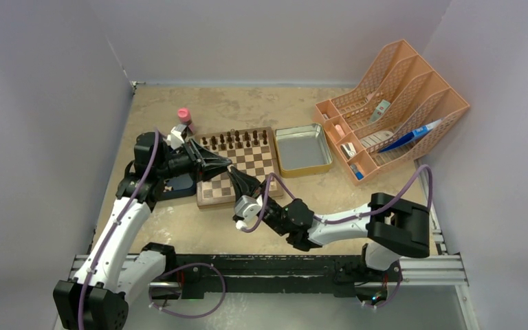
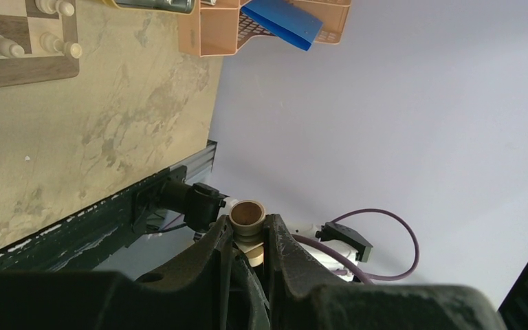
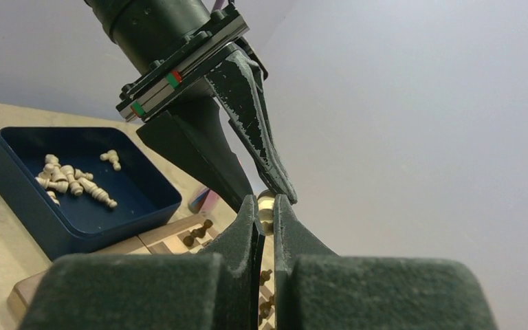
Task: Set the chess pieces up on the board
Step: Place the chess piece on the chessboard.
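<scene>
Pale: one chess piece (image 2: pixel 249 214), pinched by left fingers (image 2: pixel 210 256) and right fingers (image 3: pixel 244 228).

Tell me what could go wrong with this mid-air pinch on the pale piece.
Both the left gripper and right gripper pinch one pale piece in mid-air; the right seems to hold only its small rounded top, so it may slip once the left lets go.
A drop over the board could knock the dark pieces standing there.
</scene>
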You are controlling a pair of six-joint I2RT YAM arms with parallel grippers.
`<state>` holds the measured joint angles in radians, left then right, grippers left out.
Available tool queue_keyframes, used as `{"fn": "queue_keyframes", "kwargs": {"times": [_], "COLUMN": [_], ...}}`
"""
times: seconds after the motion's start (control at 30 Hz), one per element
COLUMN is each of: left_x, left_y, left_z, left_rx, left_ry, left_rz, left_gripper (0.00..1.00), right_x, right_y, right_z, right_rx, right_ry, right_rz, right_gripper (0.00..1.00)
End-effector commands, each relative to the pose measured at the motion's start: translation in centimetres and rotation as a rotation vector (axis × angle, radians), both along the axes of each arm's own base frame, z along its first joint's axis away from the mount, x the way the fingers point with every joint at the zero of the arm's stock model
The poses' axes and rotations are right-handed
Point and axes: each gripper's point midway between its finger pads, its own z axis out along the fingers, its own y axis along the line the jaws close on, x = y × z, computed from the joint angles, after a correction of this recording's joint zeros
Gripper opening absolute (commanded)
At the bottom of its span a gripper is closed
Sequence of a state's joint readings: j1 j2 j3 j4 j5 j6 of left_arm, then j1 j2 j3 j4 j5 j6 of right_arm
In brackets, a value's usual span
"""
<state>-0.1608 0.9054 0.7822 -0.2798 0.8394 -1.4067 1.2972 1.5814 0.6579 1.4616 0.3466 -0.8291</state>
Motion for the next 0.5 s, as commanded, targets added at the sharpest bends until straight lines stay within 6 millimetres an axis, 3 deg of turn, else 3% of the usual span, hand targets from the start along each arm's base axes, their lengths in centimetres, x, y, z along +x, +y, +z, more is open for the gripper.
{"fn": "queue_keyframes", "kwargs": {"times": [0.0, 0.13, 0.2, 0.37, 0.47], "left_x": [-0.9, -0.4, 0.1, 1.9, 3.8], "left_y": [-0.2, 0.0, 0.3, 1.9, 5.1], "left_z": [2.9, 2.9, 2.8, 1.6, 0.5], "left_rx": [-0.040, -0.013, 0.022, 0.197, 0.406], "left_ry": [-0.047, -0.112, -0.137, -0.249, -0.316], "left_rz": [-0.024, -0.008, 0.019, 0.115, 0.270], "left_gripper": [0.01, 0.33, 0.43, 0.53, 0.59], "right_x": [0.8, 0.9, 1.1, 1.0, 0.8], "right_y": [-2.0, -2.8, -3.4, -4.3, -4.7], "right_z": [3.5, 4.5, 4.7, 3.5, 3.0], "right_rx": [0.164, 0.251, 0.286, 0.322, 0.328], "right_ry": [0.000, 0.088, 0.161, 0.416, 0.584], "right_rz": [-0.080, -0.072, -0.075, -0.054, -0.048], "right_gripper": [0.00, 0.00, 0.00, 0.00, 0.00]}}
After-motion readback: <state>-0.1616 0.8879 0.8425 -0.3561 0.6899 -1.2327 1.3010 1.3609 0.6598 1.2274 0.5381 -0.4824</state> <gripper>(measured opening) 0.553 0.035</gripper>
